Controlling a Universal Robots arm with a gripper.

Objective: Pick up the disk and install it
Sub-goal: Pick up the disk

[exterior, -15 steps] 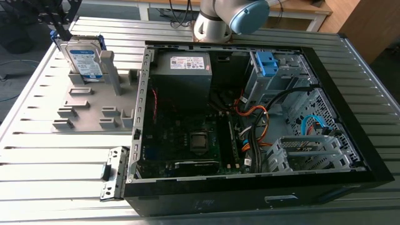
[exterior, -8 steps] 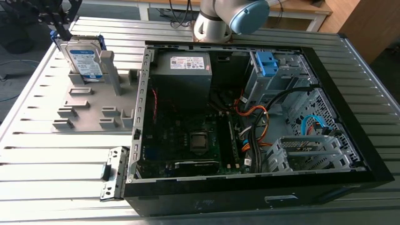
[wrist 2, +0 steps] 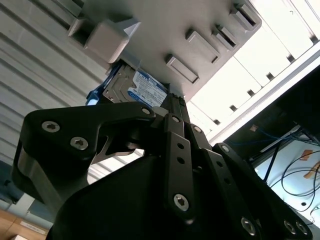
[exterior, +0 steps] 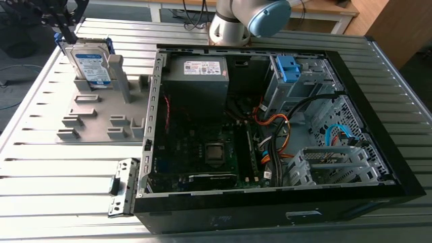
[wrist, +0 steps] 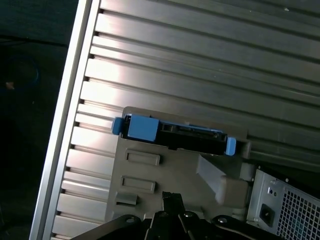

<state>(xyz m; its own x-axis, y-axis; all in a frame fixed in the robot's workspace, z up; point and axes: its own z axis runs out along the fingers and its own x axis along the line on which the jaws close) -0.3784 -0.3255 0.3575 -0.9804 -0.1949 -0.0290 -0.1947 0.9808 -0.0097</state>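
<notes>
The disk (exterior: 91, 62) stands on edge in the grey holder (exterior: 101, 120). We judge it stiff, dense and shock-sensitive, best clamped across its flat faces. The gripper (exterior: 68, 34) hangs just above, closed and empty.

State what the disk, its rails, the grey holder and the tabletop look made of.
Disk: silver metal casing, judging by the dull sheen along its edges.
Rails: blue plastic, with an even, saturated colour.
Grey holder: probably matte plastic; flat tone, no glare.
Tabletop: ribbed metal, likely aluminium, with bright streaked reflections.
</notes>
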